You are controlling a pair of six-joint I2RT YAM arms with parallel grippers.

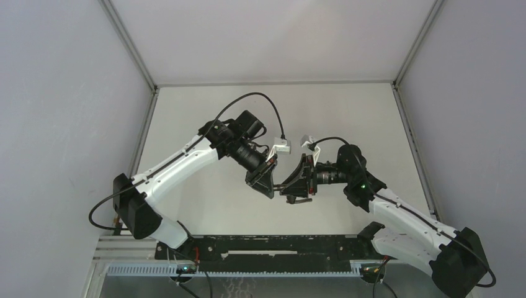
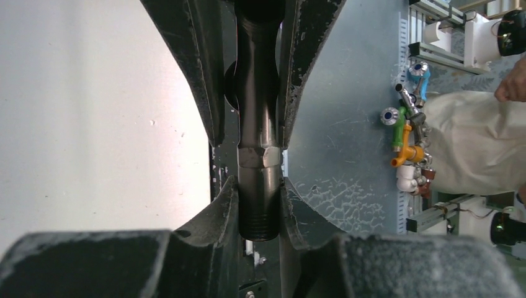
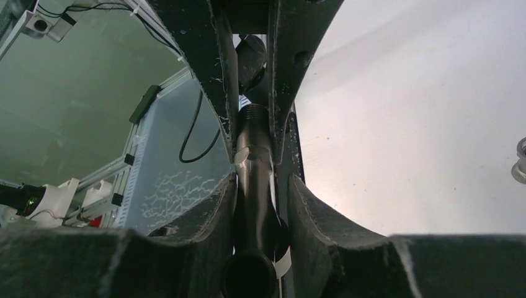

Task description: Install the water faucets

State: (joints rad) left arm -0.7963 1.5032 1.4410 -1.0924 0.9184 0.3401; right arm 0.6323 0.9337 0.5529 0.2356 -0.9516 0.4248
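Left gripper (image 1: 265,181) clamped tight on dark metal faucet stem (image 2: 256,118). The stem runs lengthwise between its fingers, threaded end (image 2: 257,217) toward the wrist. Right gripper (image 1: 299,185) straddles same stem from opposite side, jaws close against it; grip unclear. Probably rigid, smooth, slippery, light: hold plain barrel or hex collar (image 2: 259,156), not threads.

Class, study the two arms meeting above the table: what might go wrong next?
1. The dark grey metal faucet stem with a threaded end hangs over the white table, pinched only by the left hand; a slip probably drops it.
2. The right hand flanks it with a gap on one side; closing off-centre may twist it.
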